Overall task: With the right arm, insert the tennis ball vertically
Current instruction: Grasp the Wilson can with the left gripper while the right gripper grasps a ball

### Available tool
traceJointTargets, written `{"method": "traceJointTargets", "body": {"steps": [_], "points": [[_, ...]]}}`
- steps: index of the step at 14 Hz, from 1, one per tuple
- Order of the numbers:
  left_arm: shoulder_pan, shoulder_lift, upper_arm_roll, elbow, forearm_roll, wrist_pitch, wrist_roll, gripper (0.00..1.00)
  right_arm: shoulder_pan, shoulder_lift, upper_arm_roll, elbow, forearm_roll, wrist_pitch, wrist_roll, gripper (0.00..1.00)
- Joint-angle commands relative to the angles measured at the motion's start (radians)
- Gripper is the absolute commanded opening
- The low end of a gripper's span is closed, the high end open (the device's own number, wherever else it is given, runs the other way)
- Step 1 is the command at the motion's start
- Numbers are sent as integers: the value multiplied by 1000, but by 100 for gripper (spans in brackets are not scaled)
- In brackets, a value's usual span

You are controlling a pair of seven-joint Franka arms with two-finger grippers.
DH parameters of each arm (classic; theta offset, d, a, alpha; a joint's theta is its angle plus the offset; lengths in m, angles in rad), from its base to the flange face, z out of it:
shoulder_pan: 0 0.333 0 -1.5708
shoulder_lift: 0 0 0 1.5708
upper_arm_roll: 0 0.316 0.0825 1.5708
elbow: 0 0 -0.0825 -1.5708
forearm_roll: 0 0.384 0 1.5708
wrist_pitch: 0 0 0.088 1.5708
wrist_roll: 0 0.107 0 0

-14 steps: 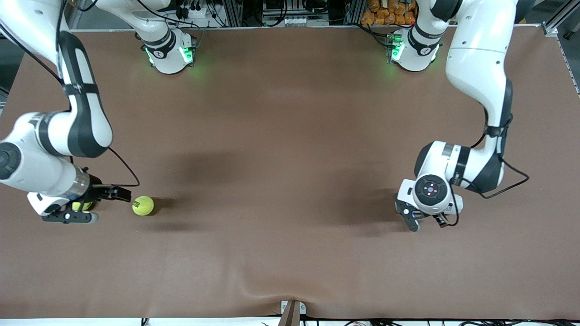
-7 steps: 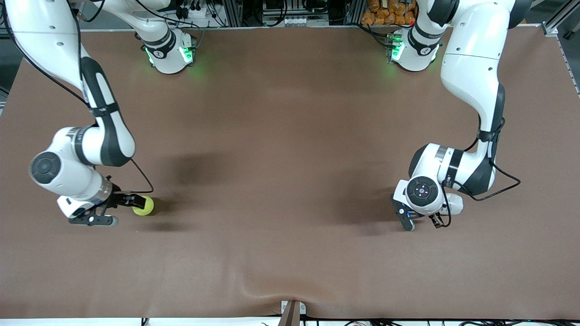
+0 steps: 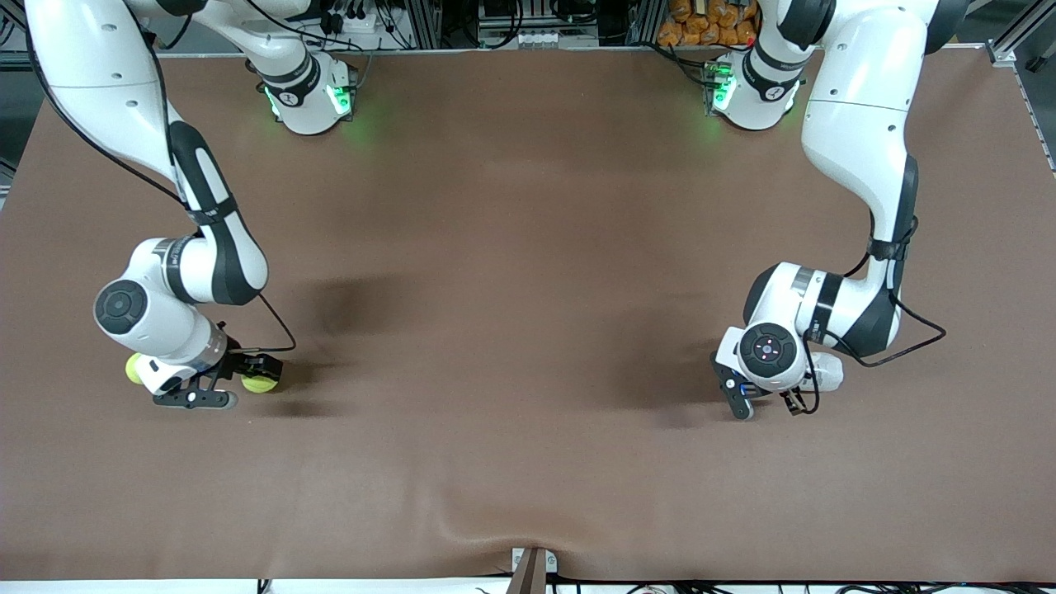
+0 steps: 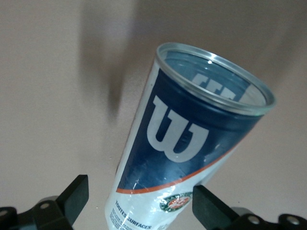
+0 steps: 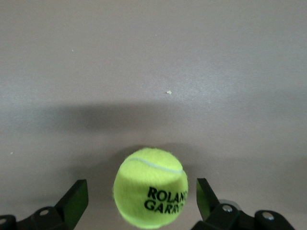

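On the bench at the right arm's end, the tennis ball lies squarely between the wide-spread fingers of the right pincer, while the left pincer is open around the open-mouthed can.

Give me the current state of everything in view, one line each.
Right gripper: open, fingers either side of a tennis ball.
Tennis ball: on the table, not gripped.
Second tennis ball: on the table, partly hidden by the right arm.
Left gripper: open, the can between its fingers.
Can: lid off, tilted, empty at the mouth.
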Motion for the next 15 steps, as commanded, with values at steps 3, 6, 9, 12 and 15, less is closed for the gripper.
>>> {"method": "traceJointTargets", "body": {"steps": [3, 6, 9, 12, 15], "points": [[2, -13, -3, 17, -51, -95, 52, 100, 3, 41, 0, -23, 12, 74, -2, 100], [5, -7, -3, 16, -52, -95, 51, 100, 1, 40, 0, -36, 12, 88, -4, 100], [8, 7, -3, 13, -52, -73, 46, 100, -2, 35, 0, -41, 12, 88, -5, 100], [-4, 23, -1, 11, -37, -19, 46, 100, -5, 26, 0, -41, 12, 84, -7, 100], [-6, 49, 0, 11, -28, 23, 42, 100, -11, 12, 0, -41, 12, 76, -8, 100]]}}
